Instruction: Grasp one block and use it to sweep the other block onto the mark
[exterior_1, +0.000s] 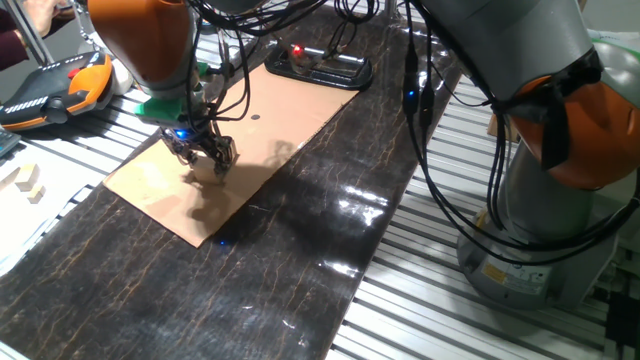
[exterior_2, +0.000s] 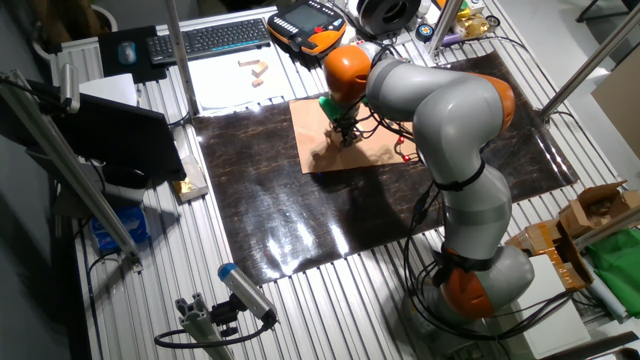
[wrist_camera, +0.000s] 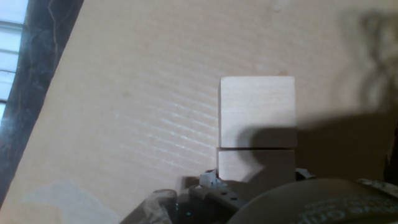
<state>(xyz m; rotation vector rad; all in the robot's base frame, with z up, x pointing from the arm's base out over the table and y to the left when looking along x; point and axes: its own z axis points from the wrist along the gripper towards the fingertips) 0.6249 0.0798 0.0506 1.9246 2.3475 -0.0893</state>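
Nearest, the tool (wrist_camera: 255, 186) clamps one block (wrist_camera: 256, 165), end-to-end against the other block (wrist_camera: 257, 112), both squared to the lens.

No words, numbers or signs can be read in any view, except 'Grip' on the gripper. The keyboard (exterior_2: 208, 38) and the orange hand controller (exterior_2: 312, 24) are too small and blurry to read.

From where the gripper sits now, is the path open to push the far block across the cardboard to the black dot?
Probably yes. The gripper is low on the cardboard, and in the hand view the far block sits flush against the near block. The cardboard stretch toward the dot looks bare.
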